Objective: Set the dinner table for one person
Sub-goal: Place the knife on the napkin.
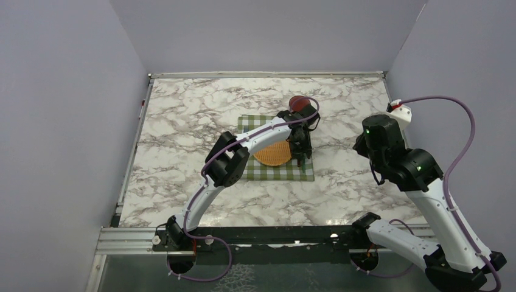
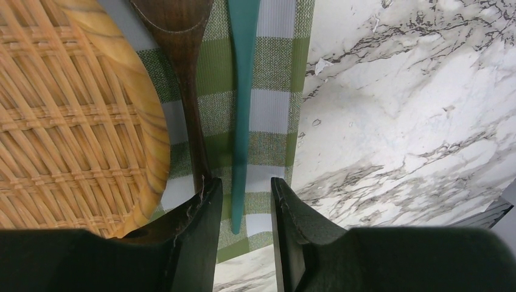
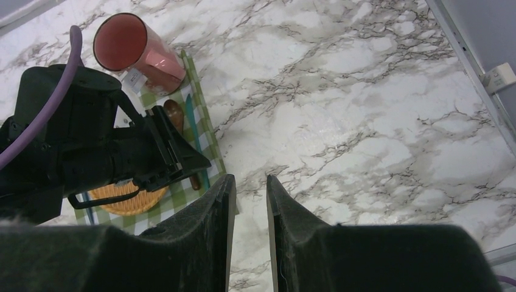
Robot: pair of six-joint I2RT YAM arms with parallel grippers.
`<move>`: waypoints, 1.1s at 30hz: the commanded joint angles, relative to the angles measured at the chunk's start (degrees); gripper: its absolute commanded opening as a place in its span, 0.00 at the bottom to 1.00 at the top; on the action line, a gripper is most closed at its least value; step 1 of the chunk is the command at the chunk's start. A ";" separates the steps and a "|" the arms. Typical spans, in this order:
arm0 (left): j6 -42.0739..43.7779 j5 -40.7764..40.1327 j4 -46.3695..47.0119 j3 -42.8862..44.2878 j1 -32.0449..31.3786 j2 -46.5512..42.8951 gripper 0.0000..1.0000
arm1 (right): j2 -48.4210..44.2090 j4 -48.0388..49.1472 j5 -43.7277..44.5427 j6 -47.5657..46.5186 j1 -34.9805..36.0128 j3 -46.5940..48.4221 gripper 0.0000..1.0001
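Observation:
On the marble dinner table (image 1: 182, 121) lies a green-and-white checked cloth (image 1: 268, 173) with a round wicker plate (image 2: 73, 121) on it. To the right of the plate, a dark wooden spoon (image 2: 182, 79) and a teal utensil (image 2: 243, 109) lie side by side on the cloth. My left gripper (image 2: 246, 182) is open just above the cloth, and the teal handle's end sits loose between its fingers. A red cup (image 3: 137, 52) stands at the cloth's far right corner. My right gripper (image 3: 251, 177) hovers open over bare marble to the right, holding nothing.
A metal frame (image 1: 131, 164) edges the table, and grey walls close it in on the left, back and right. The right arm (image 1: 401, 161) is raised above the table's right side. A white fitting (image 3: 502, 76) sits by the right edge.

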 commanded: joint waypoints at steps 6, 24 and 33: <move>-0.87 0.68 -1.78 3.49 -0.49 -5.40 0.38 | -0.22 3.12 -0.95 -0.79 0.15 -0.86 0.30; -0.16 -13.74 -3.76 -13.52 -1.33 -24.96 0.23 | 1.14 5.15 -4.20 0.14 0.11 -2.18 0.30; 0.40 -19.78 -3.74 -18.56 3.61 -29.85 0.00 | 5.90 6.86 -15.47 -1.34 0.14 -6.53 0.31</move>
